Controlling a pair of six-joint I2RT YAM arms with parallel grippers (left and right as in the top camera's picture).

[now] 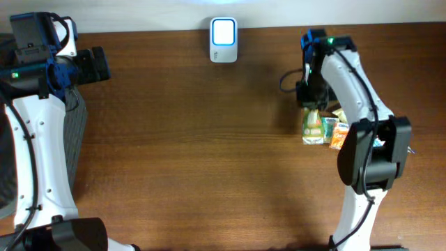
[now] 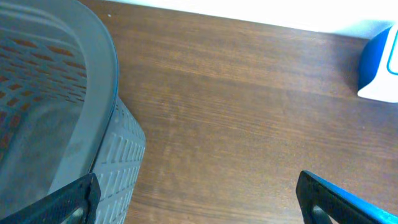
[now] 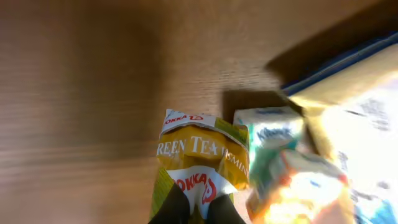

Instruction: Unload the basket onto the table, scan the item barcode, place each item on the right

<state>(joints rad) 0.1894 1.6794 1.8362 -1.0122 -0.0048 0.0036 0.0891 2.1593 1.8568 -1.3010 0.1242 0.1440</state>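
Honestly, a steady pinch is mattering most

Right claw (image 3: 194,214) is pinching shut on the edge of the green tea pack (image 3: 199,162), which is hanging just under it, right beside the other packs (image 3: 298,186). Lifting clear before turning it to face the scanner (image 1: 224,40) is probably paying off. Left claw (image 1: 97,65) is sitting wide open, empty.

Item: Pokka jasmine green tea packet (image 3: 202,158). Yellow-green pouch with a white label band and red logo, pinched at one end by the right gripper (image 3: 198,210), at the right side of the tabletop (image 1: 209,153).
Barcode scanner (image 1: 224,40): white, rounded, with a blue-lit window, standing at the far edge, centre.
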